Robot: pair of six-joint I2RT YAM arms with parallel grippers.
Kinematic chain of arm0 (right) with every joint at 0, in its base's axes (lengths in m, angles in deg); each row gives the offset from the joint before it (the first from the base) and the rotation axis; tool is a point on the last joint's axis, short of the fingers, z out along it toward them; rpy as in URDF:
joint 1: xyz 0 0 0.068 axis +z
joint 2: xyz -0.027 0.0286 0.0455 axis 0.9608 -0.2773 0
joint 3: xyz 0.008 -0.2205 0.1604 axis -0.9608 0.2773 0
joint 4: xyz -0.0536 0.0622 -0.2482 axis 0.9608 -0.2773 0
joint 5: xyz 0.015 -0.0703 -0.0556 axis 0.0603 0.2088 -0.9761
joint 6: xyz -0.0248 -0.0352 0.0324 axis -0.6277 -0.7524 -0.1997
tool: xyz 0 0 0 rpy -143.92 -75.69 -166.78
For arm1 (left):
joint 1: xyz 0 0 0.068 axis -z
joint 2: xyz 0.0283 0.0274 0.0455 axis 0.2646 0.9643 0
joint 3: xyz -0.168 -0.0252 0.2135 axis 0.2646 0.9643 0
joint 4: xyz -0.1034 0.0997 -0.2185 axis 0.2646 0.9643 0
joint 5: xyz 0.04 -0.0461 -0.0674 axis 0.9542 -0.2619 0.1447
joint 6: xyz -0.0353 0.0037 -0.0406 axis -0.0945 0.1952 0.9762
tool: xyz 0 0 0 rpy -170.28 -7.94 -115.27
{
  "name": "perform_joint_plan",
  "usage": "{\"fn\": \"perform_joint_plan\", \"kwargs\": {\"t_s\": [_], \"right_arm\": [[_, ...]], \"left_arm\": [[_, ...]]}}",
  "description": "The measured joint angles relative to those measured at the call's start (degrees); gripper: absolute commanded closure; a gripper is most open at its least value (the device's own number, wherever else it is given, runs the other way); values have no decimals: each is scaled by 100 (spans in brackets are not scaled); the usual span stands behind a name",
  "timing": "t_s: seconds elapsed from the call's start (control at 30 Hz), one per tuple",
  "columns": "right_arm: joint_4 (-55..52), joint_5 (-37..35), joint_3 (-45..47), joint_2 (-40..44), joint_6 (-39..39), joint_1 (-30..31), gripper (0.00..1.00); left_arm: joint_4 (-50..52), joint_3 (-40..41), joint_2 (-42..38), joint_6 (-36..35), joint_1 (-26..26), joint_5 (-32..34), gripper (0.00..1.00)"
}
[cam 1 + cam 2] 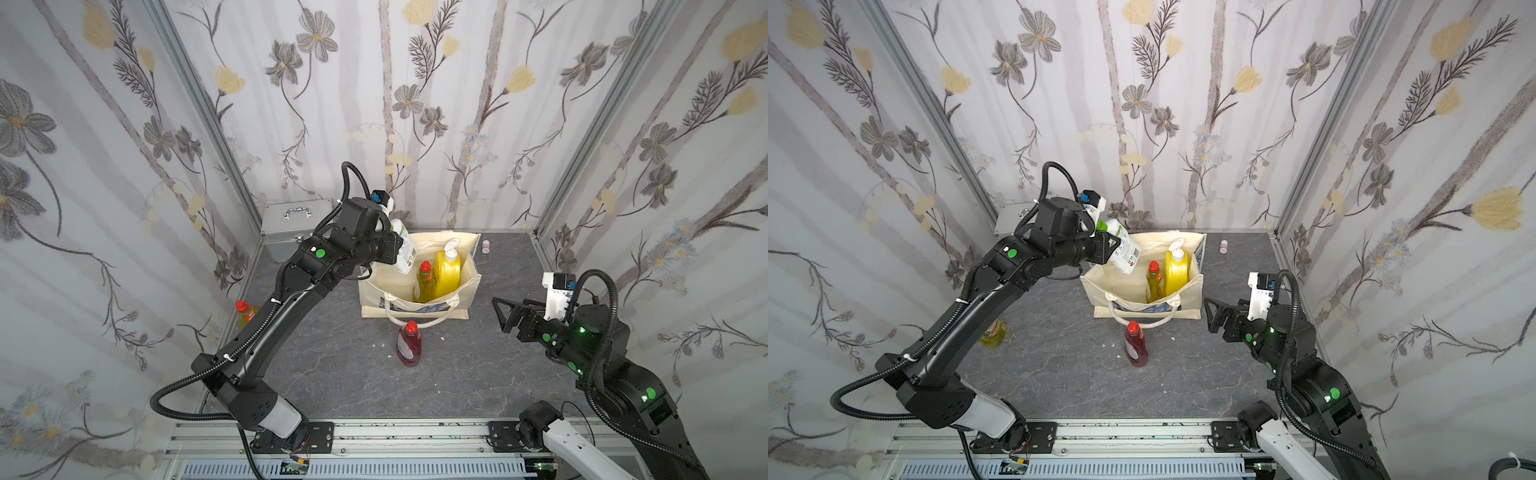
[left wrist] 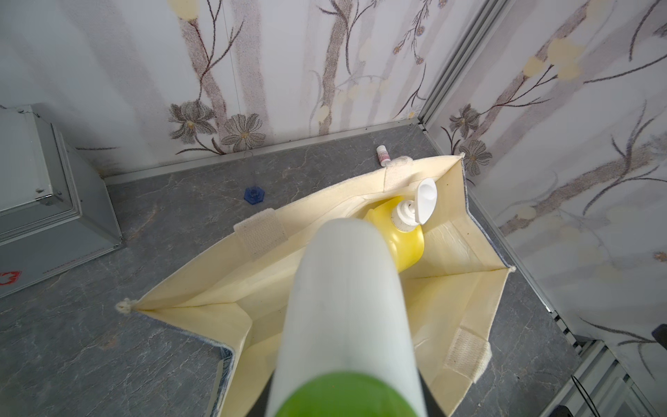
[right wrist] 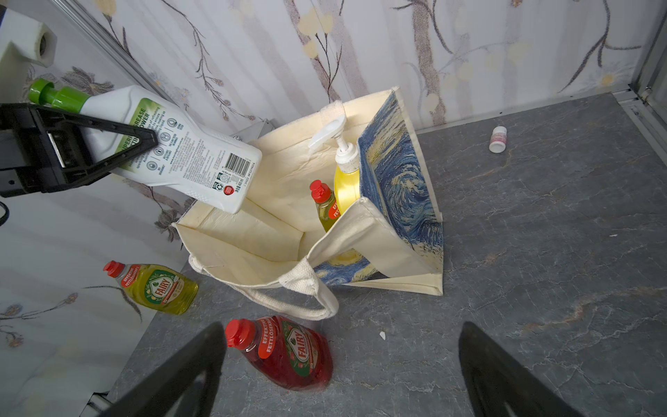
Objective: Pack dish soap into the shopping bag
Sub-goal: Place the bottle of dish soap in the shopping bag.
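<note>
1. Two stand inside the shopping bag (image 3: 397, 173) — the yellow pump bottle (image 3: 346, 184) and a yellow-green bottle (image 3: 325, 207).
2. Left gripper (image 1: 1115, 249) squeezes the white bottle (image 3: 187, 151), tilted above the bag.
3. Right gripper (image 3: 341, 339) gapes wide — empty, beside the bag.

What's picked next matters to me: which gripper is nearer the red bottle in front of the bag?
Right. The right gripper hangs open a little way from the red bottle; the left gripper is raised over the shopping bag, shut on the white bottle.
</note>
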State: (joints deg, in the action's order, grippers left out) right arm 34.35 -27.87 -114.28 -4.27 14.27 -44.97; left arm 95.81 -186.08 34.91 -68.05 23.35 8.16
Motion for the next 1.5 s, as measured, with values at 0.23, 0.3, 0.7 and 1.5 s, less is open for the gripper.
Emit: {"fn": "perform_joint_plan", "kwargs": {"t_s": [0.23,0.3,0.7,1.5], "right_arm": [[-243,-190,13,269,116,-2,0],[-328,-258,24,372,155,-7,0],[-975,-608,79,1152,616,-7,0],[-1307,680,184,1456,1027,-7,0]], "left_arm": [[-9,-105,367,-214,179,420,69],[26,-94,444,-271,212,511,69],[-50,-15,966,-247,409,944,70],[-199,-343,2389,57,435,1456,70]]}}
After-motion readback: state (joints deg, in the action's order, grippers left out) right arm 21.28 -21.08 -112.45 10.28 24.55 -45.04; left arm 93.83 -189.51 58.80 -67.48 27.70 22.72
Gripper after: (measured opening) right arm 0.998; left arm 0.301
